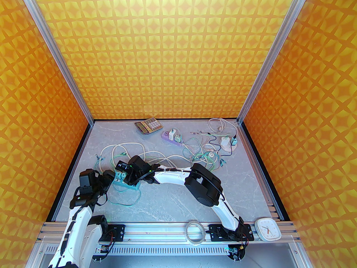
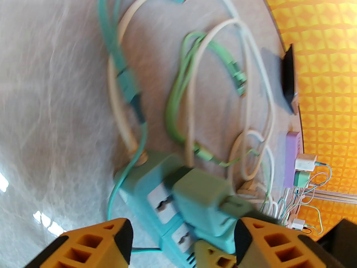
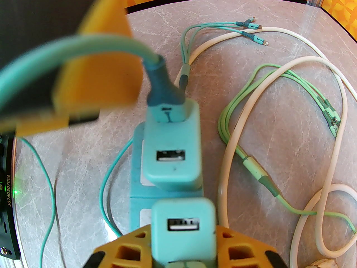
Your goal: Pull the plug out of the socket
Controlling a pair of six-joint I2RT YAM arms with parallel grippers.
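Observation:
A teal socket strip [image 1: 127, 187] lies at the left of the table, with two teal USB plugs standing in it. My right gripper [image 3: 184, 250] is shut on the nearer plug [image 3: 182, 227], its orange fingers on either side. The farther plug [image 3: 171, 149] carries a teal cable and stays seated in the socket strip [image 3: 136, 183]. My left gripper [image 2: 181, 233] is open and straddles the end of the socket strip [image 2: 139, 177]; its right finger [image 2: 265, 241] is close against the plugs, while its left finger [image 2: 111, 241] stands apart. From above, both grippers meet over the strip: left gripper [image 1: 111, 179], right gripper [image 1: 127, 176].
Loose white and green cables [image 1: 125, 149] loop behind the strip. A purple power strip [image 1: 171, 138] with chargers, a calculator [image 1: 148, 125] and a white socket [image 1: 227, 144] amid tangled cables sit at the back. A tape roll [image 1: 195, 230] and a clock [image 1: 267, 229] rest on the front rail.

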